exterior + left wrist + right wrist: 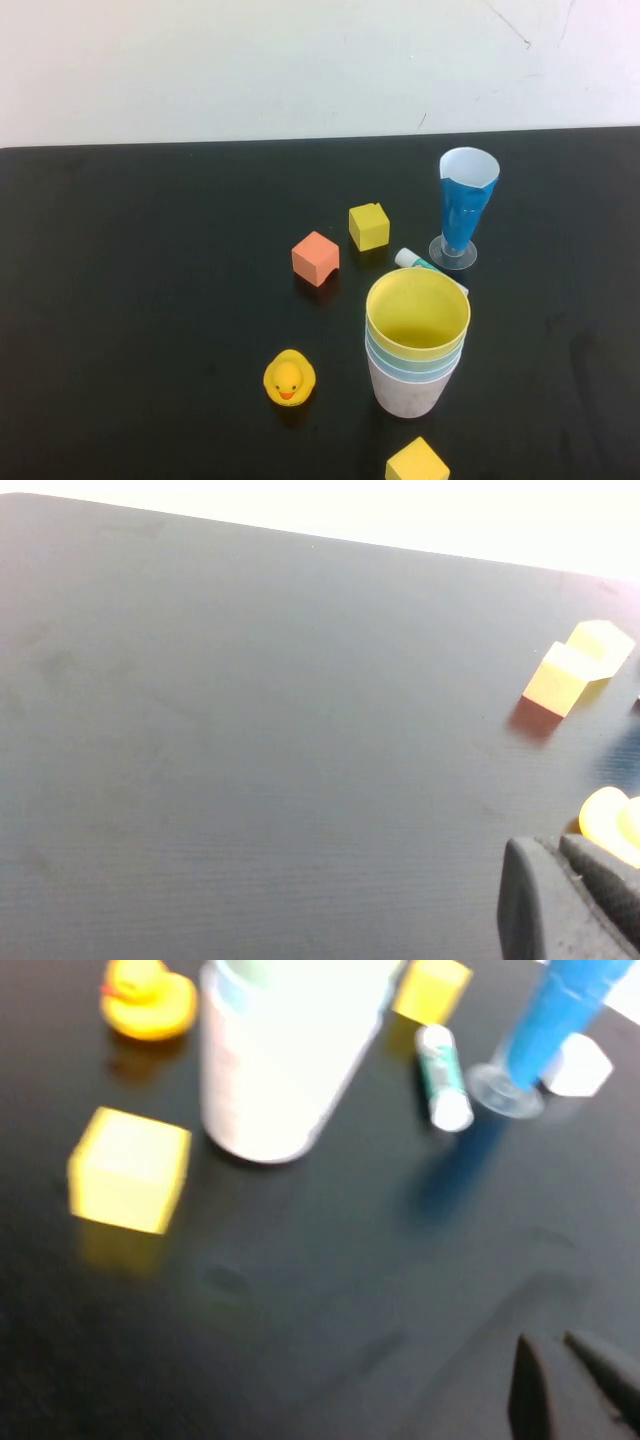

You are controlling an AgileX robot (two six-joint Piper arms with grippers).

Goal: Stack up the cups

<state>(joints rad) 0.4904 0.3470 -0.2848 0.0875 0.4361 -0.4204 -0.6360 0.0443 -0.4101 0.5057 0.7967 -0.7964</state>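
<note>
The cups (417,345) stand nested in one upright stack on the black table (150,300), toward the robot's near right, and neither gripper touches them. The right gripper (570,1385) shows only in its own wrist view, as two dark fingertips pressed together with nothing between them, hovering over bare table well apart from the stack (280,1050). The left gripper (570,900) is likewise seen only from its wrist camera, fingers closed and empty, over the open left part of the table and far from the cups. The stack has the yellow cup (418,312) on top, its wide mouth open upward; beneath its rim a pale green and then a pale blue rim peek out, and the lowest cup looks pale pink, though its colour is washed out and hard to be sure of. Just behind the stack lies a small white and green tube (420,264), and beyond that the tall blue stemmed glass (463,205) stands upright on its clear foot. A rubber duck (289,379) sits to the left of the stack, a yellow block (417,462) lies just in front of it, and an orange block (316,258) and another yellow block (369,226) rest farther back, near each other
</note>
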